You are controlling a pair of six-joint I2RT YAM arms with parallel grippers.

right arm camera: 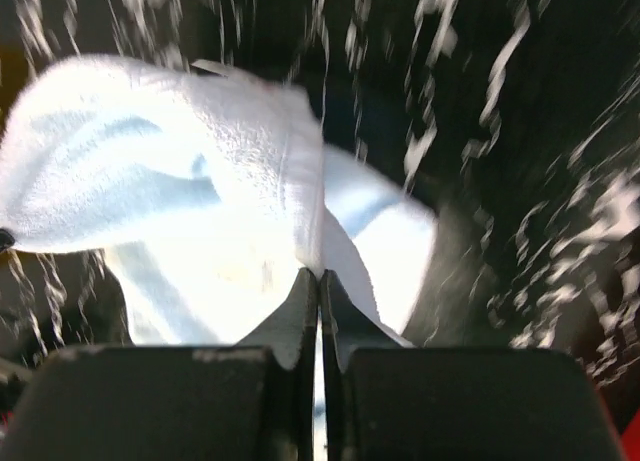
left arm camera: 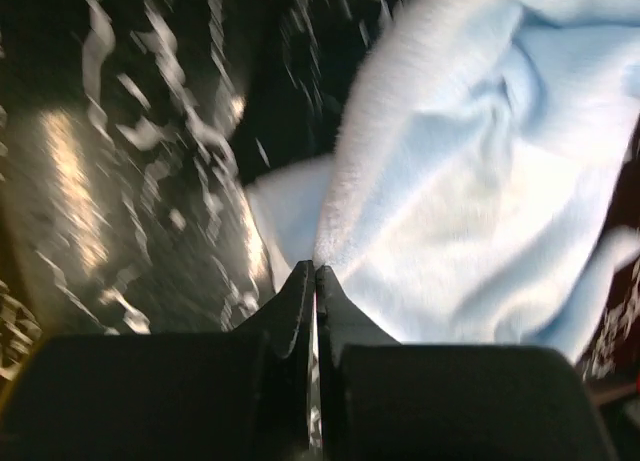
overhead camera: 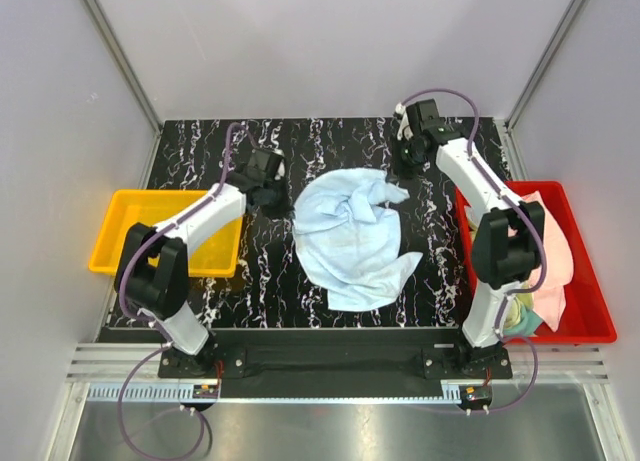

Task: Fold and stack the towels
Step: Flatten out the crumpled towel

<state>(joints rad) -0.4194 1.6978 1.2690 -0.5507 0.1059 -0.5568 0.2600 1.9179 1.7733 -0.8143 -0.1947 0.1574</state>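
Blue towel lies crumpled mid-frame on the table in the top view. Left gripper and right gripper have their jaws together at its upper-left and upper-right edges. Can't tell if cloth is pinched. Confirm both bites before you draw the corners apart, then lay it flat.

Yellow tray, frame left: no cloth showing. Red tray, frame right: pink towel, with a yellow-green towel at the lower end.

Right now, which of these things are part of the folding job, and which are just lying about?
Part of the job: blue towel, pinched by left gripper and right gripper.
Just lying about: yellow tray; red tray; the pink and green towels.
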